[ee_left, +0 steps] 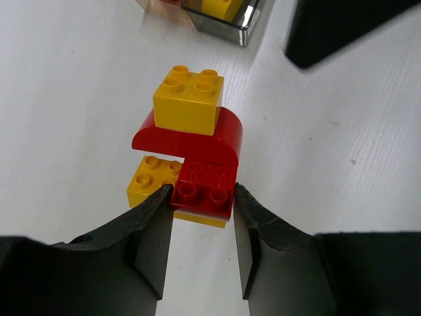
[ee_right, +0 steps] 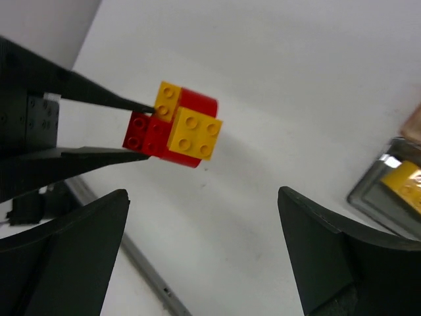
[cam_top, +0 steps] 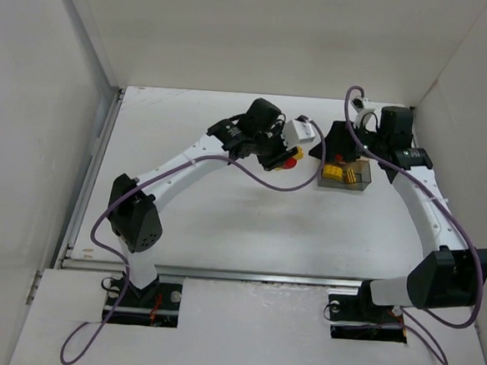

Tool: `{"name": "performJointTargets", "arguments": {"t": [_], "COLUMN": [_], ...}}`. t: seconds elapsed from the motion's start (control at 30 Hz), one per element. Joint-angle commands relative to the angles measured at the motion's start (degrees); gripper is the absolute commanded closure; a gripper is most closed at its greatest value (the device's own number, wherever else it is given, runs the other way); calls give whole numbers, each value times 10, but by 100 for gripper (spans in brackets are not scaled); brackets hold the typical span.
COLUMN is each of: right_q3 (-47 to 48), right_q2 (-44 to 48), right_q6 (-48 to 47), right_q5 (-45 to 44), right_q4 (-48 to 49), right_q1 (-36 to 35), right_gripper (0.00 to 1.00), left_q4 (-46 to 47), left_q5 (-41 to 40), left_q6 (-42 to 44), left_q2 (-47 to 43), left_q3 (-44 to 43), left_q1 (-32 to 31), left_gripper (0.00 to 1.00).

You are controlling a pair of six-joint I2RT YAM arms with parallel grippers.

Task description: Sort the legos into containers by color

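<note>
red and yellow bricks locked into one clump [cam_top: 293,157] sit at the tip of the left gripper [cam_top: 284,158] in the top view, over the middle of the table [cam_top: 224,223] and just left of the containers [cam_top: 349,176]. the right gripper [cam_top: 338,151] hangs over the tubs, where a loose yellow brick [cam_top: 334,172] already lies inside; its jaws cannot be judged from up here. from the left wrist, the jaws pinch a small red brick [ee_left: 204,191] at the near end of the clump, one finger on each side. that leaves the curved red piece [ee_left: 191,139] and the studded yellow block [ee_left: 189,99] sticking out forward, free for a second grip (mixed colours cannot be binned as they stand). from the right wrist, the right gripper's fingers [ee_right: 342,250] stand wide apart with nothing between them, facing the clump, which looks offered up for pulling apart. the greyish tub [ee_right: 385,191] sits at the frame's right edge.
</note>
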State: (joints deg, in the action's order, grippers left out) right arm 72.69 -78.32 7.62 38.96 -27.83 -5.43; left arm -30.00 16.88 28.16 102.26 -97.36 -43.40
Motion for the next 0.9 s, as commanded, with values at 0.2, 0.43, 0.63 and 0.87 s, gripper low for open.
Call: {"name": "performJointTargets", "arguments": {"t": [0.2, 0.43, 0.63, 0.87], "right_q3": [11, 44, 49, 49], "right_q2": [-10, -69, -96, -115], "right_q6": [74, 74, 68, 84], "right_q5": [99, 72, 61, 96], "right_q4": [83, 62, 55, 80], "right_q1": [-46, -53, -59, -59], "right_gripper": [0, 2, 21, 24], "left_q4": [-45, -51, -51, -56], "left_q5": [17, 17, 17, 11], "left_q6": [-43, -49, -49, -49], "left_q2": [-28, -33, -33, -33], "left_q3": [-54, -59, -70, -70], "left_q1": [2, 2, 2, 2], "left_gripper": [100, 100, 100, 100]}}
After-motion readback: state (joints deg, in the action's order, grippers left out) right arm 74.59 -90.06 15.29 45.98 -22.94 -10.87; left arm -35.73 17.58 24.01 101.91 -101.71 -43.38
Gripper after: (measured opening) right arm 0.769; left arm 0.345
